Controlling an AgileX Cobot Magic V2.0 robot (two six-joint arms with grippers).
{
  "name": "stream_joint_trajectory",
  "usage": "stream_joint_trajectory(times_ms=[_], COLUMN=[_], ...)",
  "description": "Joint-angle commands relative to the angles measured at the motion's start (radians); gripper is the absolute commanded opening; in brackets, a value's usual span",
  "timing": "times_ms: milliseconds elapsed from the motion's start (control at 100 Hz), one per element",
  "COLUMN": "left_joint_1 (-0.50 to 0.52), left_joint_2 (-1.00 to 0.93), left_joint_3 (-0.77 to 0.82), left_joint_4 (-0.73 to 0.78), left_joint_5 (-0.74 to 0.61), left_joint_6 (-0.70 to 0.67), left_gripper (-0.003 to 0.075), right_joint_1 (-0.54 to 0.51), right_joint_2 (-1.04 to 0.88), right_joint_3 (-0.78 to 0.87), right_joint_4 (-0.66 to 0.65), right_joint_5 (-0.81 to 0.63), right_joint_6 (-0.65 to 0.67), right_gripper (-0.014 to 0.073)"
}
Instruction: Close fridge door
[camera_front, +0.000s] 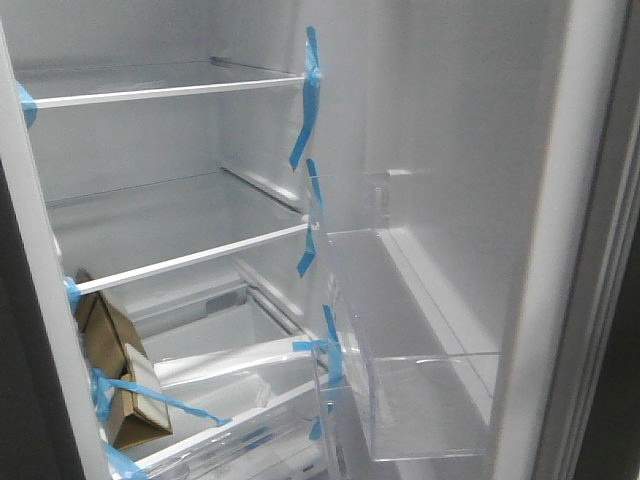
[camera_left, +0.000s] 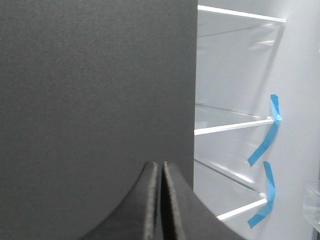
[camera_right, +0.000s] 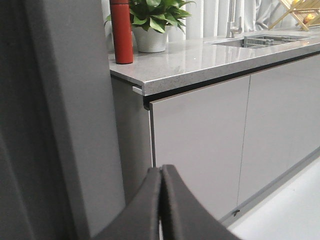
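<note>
- The door stands wide open at the right of the front view, white lining toward the camera, a clear bin hanging low on its inner face; the fridge interior lies to the left, its shelves held with blue tape
- A brown carton sits low on the left of the fridge, taped down, well clear of the door's swing as far as can be judged
- Likely risk: with both pincers pressed together, any push on the door would be made with the back or side of the fingers, which could slide off the smooth dark face and leave the door ajar
- A second risk: the bin and the taped shelf fronts sit close together near the hinge side; a loose tape end could catch in the seal, though that is only a guess
- Left gripper: fingers pressed flat together, holding nothing, close before a dark grey panel; whether it touches cannot be told
- Right gripper: fingers likewise pressed together and empty, beside a grey upright slab, facing cabinet doors under a counter with a red bottle and a potted plant
</note>
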Motion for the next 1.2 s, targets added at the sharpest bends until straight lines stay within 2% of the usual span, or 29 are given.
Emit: stream_joint_trajectory(times_ms=[0, 1070, 1190], left_joint_1=[-0.006, -0.006, -0.006], left_joint_2=[-0.018, -0.018, -0.018], left_joint_3=[0.035, 0.035, 0.035], left_joint_4=[-0.004, -0.004, -0.004], left_joint_5=[-0.073, -0.073, -0.073], left_joint_6=[-0.004, -0.004, -0.004], left_gripper=[-0.0020, -0.0020, -0.0020], right_joint_1=[0.002, 0.002, 0.002], right_joint_2=[-0.020, -0.020, -0.020], right_joint_3=[0.019, 0.019, -0.012], right_joint_4=[-0.012, -0.012, 0.069], right_joint_5=[-0.083, -0.088, -0.053], right_joint_6=[-0.002, -0.002, -0.002], right_gripper=[-0.0046, -0.0046, -0.0046])
